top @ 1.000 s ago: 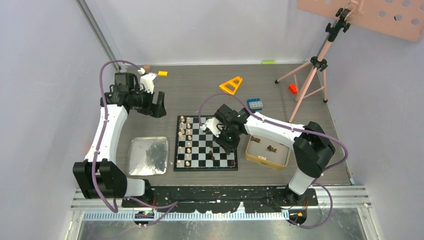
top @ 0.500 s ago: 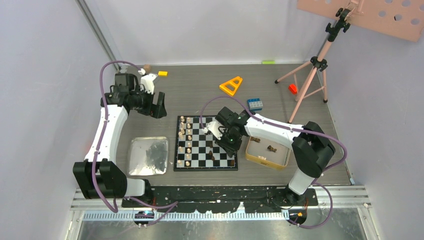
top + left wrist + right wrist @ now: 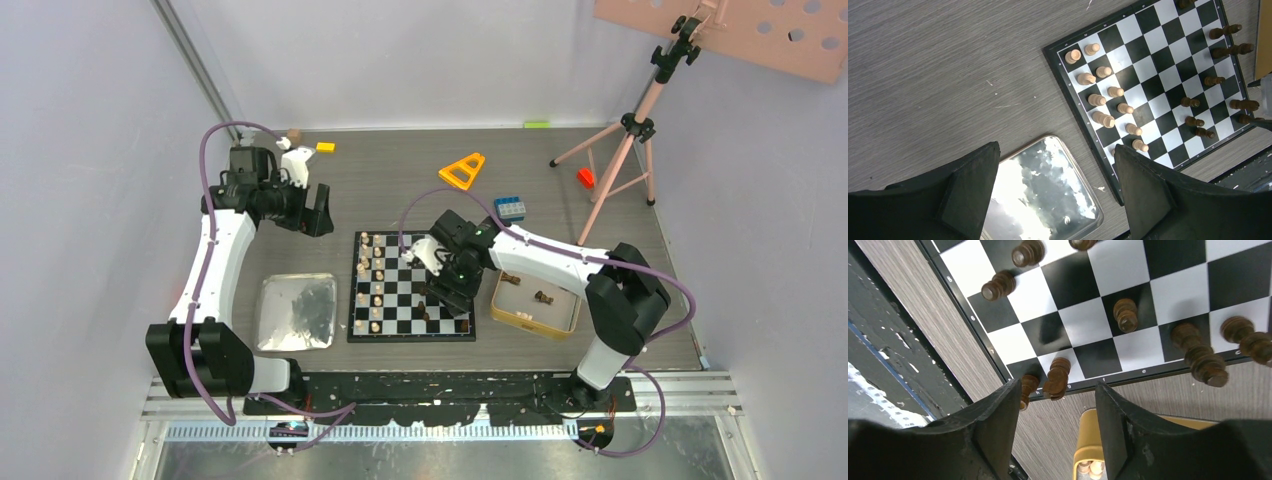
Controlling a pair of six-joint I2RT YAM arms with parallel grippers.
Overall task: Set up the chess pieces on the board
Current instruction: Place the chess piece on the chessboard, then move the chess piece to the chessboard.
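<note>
The board (image 3: 400,300) lies mid-table, light chess pieces (image 3: 370,280) in two columns on its left side and dark chess pieces (image 3: 428,312) toward its right. My right gripper (image 3: 447,295) hovers over the board's near right corner. In the right wrist view this gripper (image 3: 1058,395) is open. One dark piece (image 3: 1058,379) stands on the board's (image 3: 1083,322) edge row between the fingers, touching neither. Another dark piece (image 3: 1028,387) shows right beside the left finger. My left gripper (image 3: 312,215) hangs open behind and left of the board, above the table, holding nothing (image 3: 1055,150).
A gold-rimmed tin (image 3: 497,300) right of the board holds dark pieces (image 3: 543,297); light ones (image 3: 1090,467) show at its corner. A silver tray (image 3: 275,300) lies left of the board. An orange triangle (image 3: 462,171), a blue brick (image 3: 510,208) and a tripod (image 3: 620,160) stand behind.
My right gripper has opened its jaws over the board's near right corner and shifted slightly. The left arm has not moved.
</note>
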